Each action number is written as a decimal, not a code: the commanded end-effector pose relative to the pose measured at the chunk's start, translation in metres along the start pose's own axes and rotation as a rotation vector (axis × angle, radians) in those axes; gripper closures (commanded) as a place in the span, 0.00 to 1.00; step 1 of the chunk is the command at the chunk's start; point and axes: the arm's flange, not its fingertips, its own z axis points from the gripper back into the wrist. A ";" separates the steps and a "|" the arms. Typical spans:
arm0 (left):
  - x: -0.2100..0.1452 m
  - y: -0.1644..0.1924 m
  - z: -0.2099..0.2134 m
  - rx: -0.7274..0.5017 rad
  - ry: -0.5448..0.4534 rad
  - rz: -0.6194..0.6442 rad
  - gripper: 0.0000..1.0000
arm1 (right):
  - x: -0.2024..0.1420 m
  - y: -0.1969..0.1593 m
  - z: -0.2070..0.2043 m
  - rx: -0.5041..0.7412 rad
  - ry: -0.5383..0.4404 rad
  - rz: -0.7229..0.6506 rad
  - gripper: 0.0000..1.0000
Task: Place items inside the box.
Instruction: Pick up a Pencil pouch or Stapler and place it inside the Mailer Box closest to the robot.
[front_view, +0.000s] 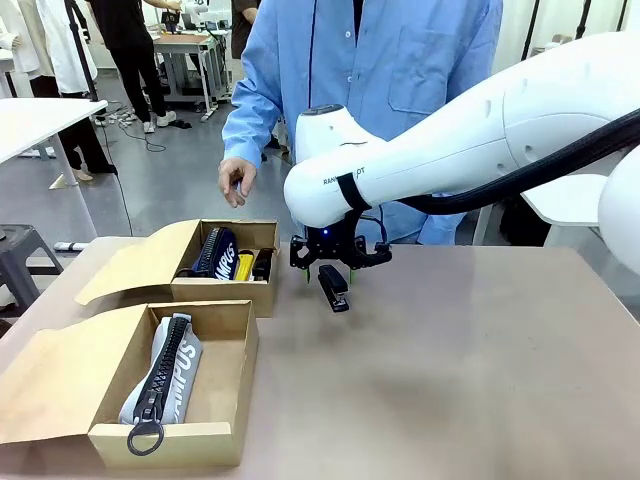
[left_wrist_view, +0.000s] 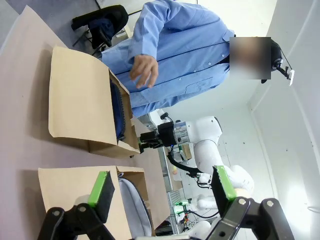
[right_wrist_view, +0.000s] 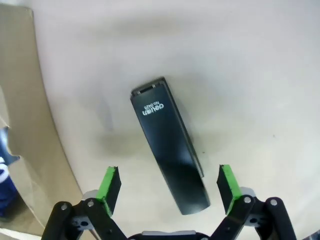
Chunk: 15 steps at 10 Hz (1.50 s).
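Right gripper (front_view: 330, 270) released, jaws straddling black stapler (front_view: 334, 289) lying flat on table (front_view: 480, 350), frame centre; I judge lined up for pickup. Left gripper (left_wrist_view: 162, 187) released, empty. Open box (front_view: 222, 292) just left of stapler.

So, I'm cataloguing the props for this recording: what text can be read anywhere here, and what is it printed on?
"deli": white print on the black stapler; the smaller line beside it is unreadable.
"MPUS": white letters on the dark blue pouch, start hidden.
Grey pouch: white capitals, partly legible as "AMPUS".
Right arm: small print, blurred.
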 end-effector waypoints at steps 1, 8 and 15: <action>0.000 -0.002 -0.002 -0.020 -0.013 -0.023 0.00 | 0.012 -0.016 -0.001 0.025 0.123 0.269 0.00; 0.000 -0.002 -0.002 -0.020 -0.013 -0.023 0.00 | 0.012 -0.008 -0.021 0.042 0.092 0.358 0.00; 0.000 -0.002 -0.002 -0.020 -0.013 -0.023 0.00 | 0.009 -0.010 -0.023 0.026 0.079 0.337 1.00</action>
